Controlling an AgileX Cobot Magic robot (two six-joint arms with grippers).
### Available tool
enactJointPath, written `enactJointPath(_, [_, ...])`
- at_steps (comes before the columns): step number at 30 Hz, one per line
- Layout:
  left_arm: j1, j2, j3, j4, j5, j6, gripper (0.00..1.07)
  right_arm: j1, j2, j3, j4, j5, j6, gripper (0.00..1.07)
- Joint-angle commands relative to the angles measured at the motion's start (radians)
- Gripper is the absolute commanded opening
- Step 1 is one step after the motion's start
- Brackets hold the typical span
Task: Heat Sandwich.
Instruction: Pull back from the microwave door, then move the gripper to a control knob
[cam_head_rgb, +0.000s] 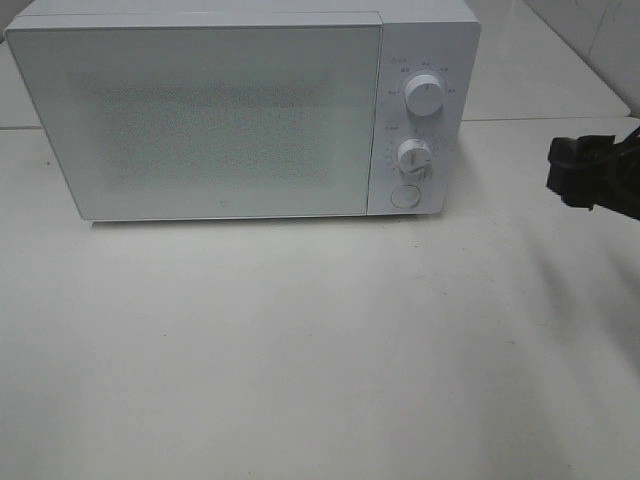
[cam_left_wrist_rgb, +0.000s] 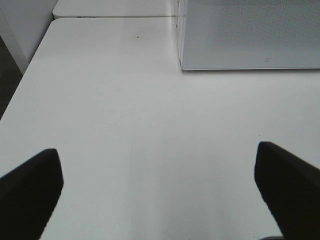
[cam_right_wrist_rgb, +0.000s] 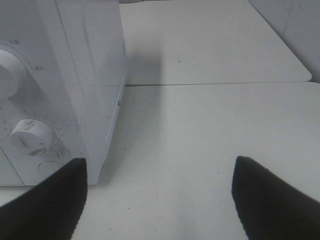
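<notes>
- White worktop (cam_head_rgb: 300, 380) runs pale and matte from its front edge back to the appliance.
- Over the worktop's left side, close to its left edge, the left gripper (cam_left_wrist_rgb: 157, 160) hovers with its two dark fingers (cam_left_wrist_rgb: 30, 190) spread wide and only tabletop between them. It does not show in the high view.
- By the worktop's right edge the right gripper (cam_right_wrist_rgb: 160, 165) hangs, a black shape in the high view (cam_head_rgb: 590, 170), level with the control panel and well apart from it. Its jaws also stand wide, gripping nothing.
- At the worktop's back edge sits a white microwave (cam_head_rgb: 220, 30) with its frosted, speckled door (cam_head_rgb: 200, 120) closed.
- Its panel on the right carries an upper dial (cam_head_rgb: 424, 97), a lower dial (cam_head_rgb: 412, 155) and a round button (cam_head_rgb: 405, 195) under them.
- As for the sandwich, it shows in none of the views and the door is too cloudy to see through, so I cannot tell where it is.
- Beyond a seam, a second white tabletop (cam_head_rgb: 530, 70) continues behind the microwave.
</notes>
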Motion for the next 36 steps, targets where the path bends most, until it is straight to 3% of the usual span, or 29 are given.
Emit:
enactJointPath(1, [0.003, -0.027, 0.003, -0.002, -0.004, 0.000, 1.00, 0.102, 0.070, 0.005, 0.145, -0.153, -0.094, 0.76])
enactJointPath(8, [0.003, -0.027, 0.003, -0.002, -0.004, 0.000, 1.00, 0.270, 0.183, 0.005, 0.282, -0.377, -0.131, 0.76])
enactJointPath(17, [0.003, -0.027, 0.003, -0.002, -0.004, 0.000, 1.00, 0.384, 0.298, -0.043, 0.344, -0.495, -0.131, 0.76])
enactJointPath(36, [0.003, -0.027, 0.003, -0.002, -0.004, 0.000, 1.00, 0.394, 0.533, -0.228, 0.340, -0.484, -0.122, 0.76])
